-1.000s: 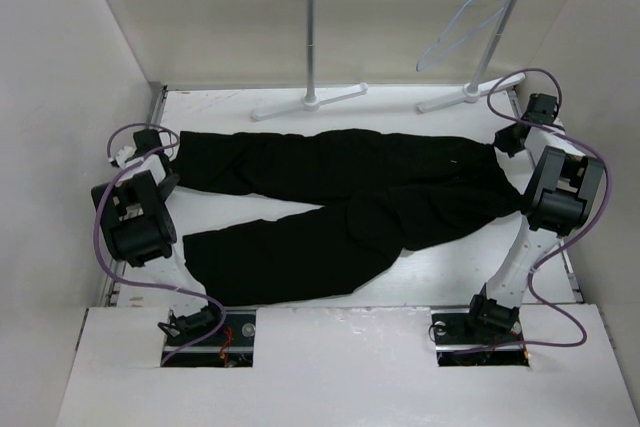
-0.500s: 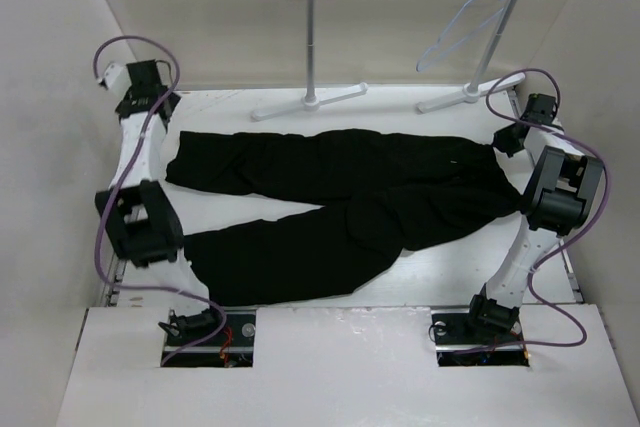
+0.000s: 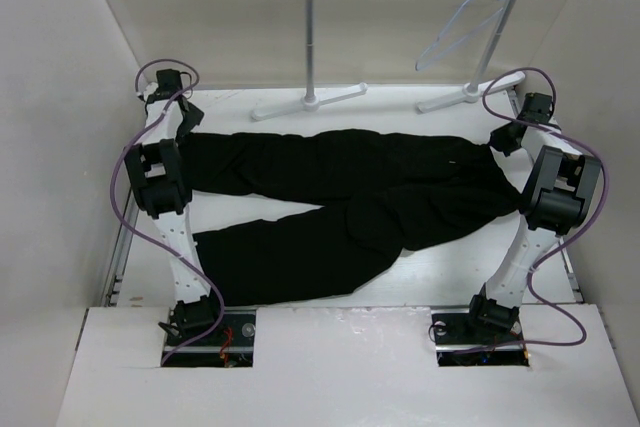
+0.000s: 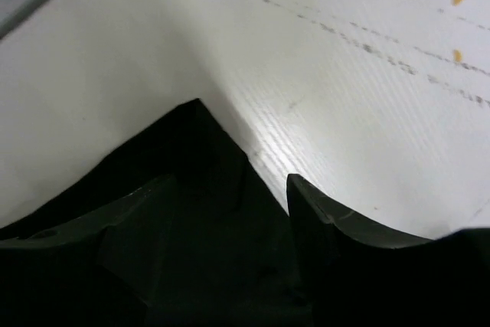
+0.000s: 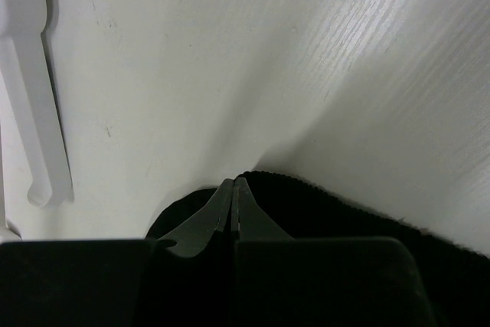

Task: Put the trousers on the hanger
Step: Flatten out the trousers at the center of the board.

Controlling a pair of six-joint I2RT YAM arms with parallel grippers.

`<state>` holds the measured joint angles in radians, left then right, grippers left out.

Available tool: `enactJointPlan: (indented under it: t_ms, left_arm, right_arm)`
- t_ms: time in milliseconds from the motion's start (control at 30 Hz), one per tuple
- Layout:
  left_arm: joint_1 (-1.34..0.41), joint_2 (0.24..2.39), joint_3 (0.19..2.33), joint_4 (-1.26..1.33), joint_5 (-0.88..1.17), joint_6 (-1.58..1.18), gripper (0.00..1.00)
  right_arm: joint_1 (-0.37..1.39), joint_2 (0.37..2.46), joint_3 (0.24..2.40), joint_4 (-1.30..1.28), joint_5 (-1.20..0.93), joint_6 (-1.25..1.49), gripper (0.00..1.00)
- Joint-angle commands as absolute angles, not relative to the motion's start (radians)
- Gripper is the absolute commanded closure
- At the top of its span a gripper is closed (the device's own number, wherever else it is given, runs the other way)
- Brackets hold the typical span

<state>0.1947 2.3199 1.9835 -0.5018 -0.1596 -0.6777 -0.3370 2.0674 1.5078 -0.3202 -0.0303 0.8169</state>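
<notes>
The two arm bases sit at the near edge of the bench [image 3: 450, 267]. Just beyond them the trousers [image 3: 340, 197] lie flat on the bench, black and spread almost from its left edge to its right edge. The waist lies toward the right edge and both legs run leftward, the nearer leg slanting toward the near left corner, the farther leg lying straighter

Toward the far left corner the left gripper [image 3: 187, 130] hangs over the end of the farther leg. It is released, its fingers [image 4: 337, 220] parted, and a corner of the black cloth shows under the gap

By the right edge the right gripper [image 3: 503, 139] is at the waist, clenched, with its tips meeting at the rim of the fabric. Whether any cloth is pinched between them cannot be told

Along the far edge stands a white rack [image 3: 312, 27]. The hanger [image 3: 465, 22] hangs from its rail at the far right, well apart from the trousers
</notes>
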Motion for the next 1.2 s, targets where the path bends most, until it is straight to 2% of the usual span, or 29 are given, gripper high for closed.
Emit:
enactJointPlan:
  t_ms: [0,67,167,200,333,400,633,1100,1133,1167]
  left_arm:
    - [0.214,2.335,2.011,-0.565,-0.187,-0.68,0.43]
    - [0.222,2.364,2.037,-0.577,-0.192,-0.675,0.43]
    - [0.232,2.381,2.036,-0.584,-0.189,-0.675,0.49]
    - [0.235,2.387,2.036,-0.584,-0.186,-0.67,0.54]
    - [0.243,2.392,2.046,-0.578,-0.186,-0.672,0.89]
    - [0.251,2.366,2.048,-0.548,-0.218,-0.681,0.94]
    - [0.285,2.316,2.117,-0.474,-0.244,-0.712,0.97]
    - [0.274,2.502,2.298,-0.42,-0.242,-0.706,0.97]
    - [0.272,2.51,2.298,-0.399,-0.247,-0.706,0.97]
    - [0.268,2.522,2.278,-0.318,-0.232,-0.698,0.92]
  right_arm:
    - [-0.337,2.034,1.516,-0.272,-0.038,0.804,0.97]
    - [-0.337,2.033,1.516,-0.275,-0.037,0.802,0.97]
    - [-0.334,2.033,1.522,-0.278,-0.035,0.802,0.97]
    - [-0.334,2.033,1.526,-0.281,-0.035,0.802,0.97]
    - [-0.338,2.045,1.54,-0.281,-0.034,0.801,0.98]
    - [-0.344,2.051,1.551,-0.287,-0.031,0.801,0.99]
    - [-0.38,2.034,1.56,-0.235,-0.017,0.799,1.0]
    - [-0.415,2.12,1.637,-0.205,0.014,0.836,1.0]
    - [-0.415,2.125,1.641,-0.207,0.031,0.838,1.0]
    - [-0.41,2.15,1.672,-0.212,0.026,0.833,1.0]
